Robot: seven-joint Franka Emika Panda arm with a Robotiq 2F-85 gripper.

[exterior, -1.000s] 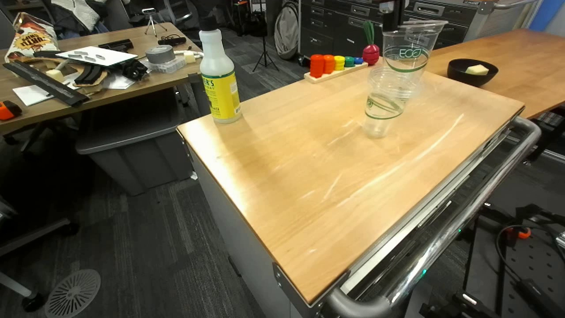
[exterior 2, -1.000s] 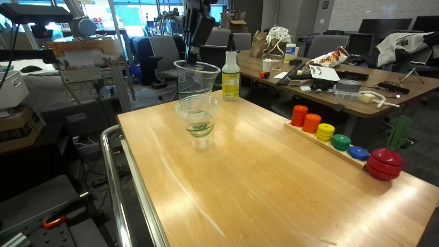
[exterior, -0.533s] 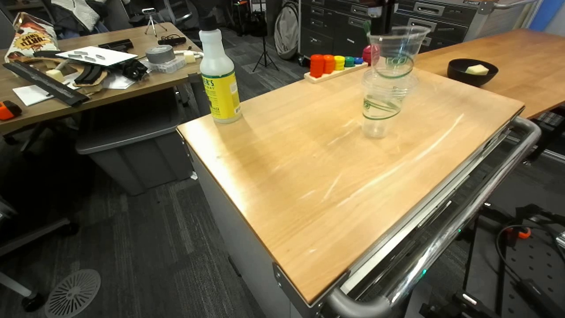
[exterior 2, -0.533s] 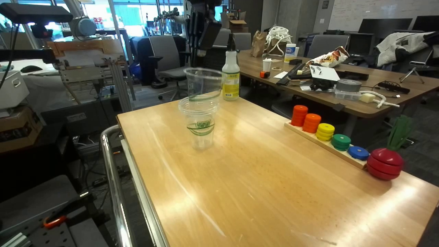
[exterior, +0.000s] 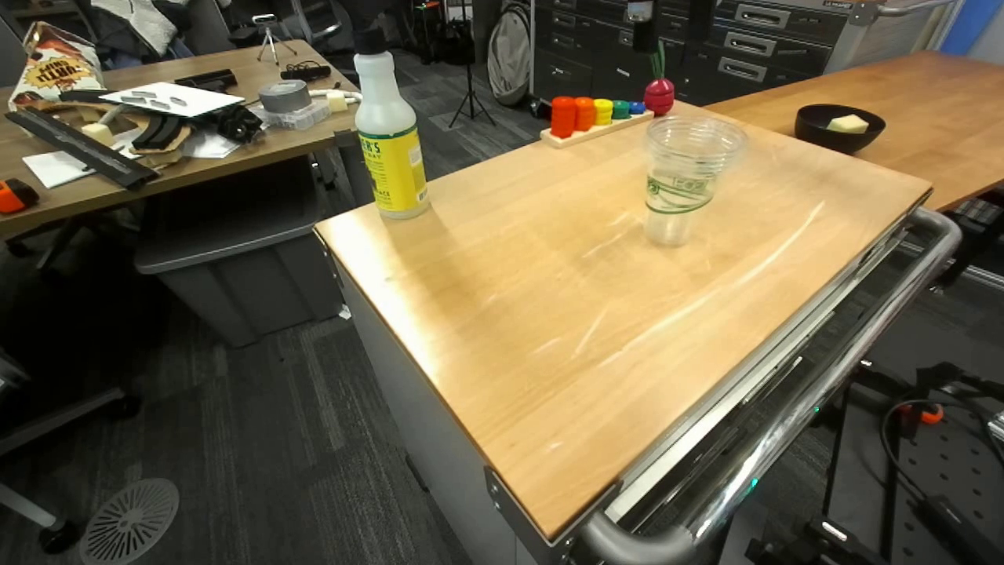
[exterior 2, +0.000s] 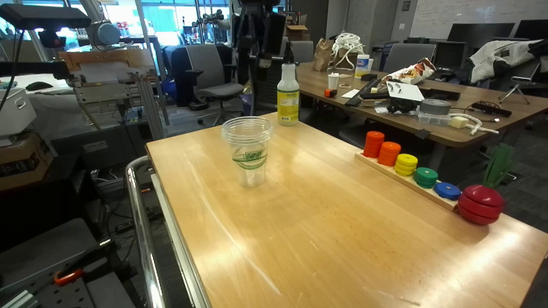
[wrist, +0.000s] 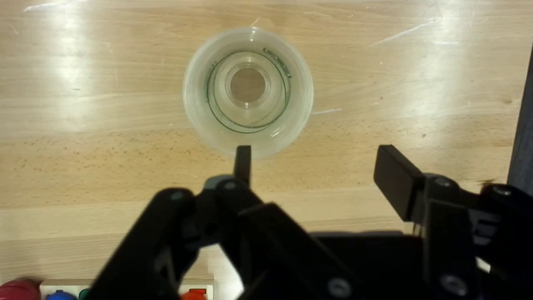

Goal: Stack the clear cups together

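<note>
The clear cups stand upright on the wooden top as one nested stack (exterior: 679,176), with several rims close together at its mouth. In an exterior view the same stack (exterior 2: 250,149) shows its green band and print. From above, in the wrist view, the stack (wrist: 247,109) appears as concentric rings. My gripper (wrist: 314,148) is open with nothing between its fingers, held above the level of the rims and off to one side. One fingertip overlaps the stack's rim in the picture. The gripper (exterior 2: 254,70) hangs clear of the cups at the top of an exterior view.
A spray bottle (exterior 2: 288,96) stands at a corner of the top. Along another edge lie a wooden board of coloured discs (exterior 2: 403,164) and a red radish toy (exterior 2: 481,204). A black bowl (exterior: 839,129) sits on the adjoining table. A metal rail (exterior: 784,439) runs along one side.
A cup that was at the gripper above the stack has dropped down into it. The jaws have spread apart, and the gripper has shifted sideways, away from the cups.
</note>
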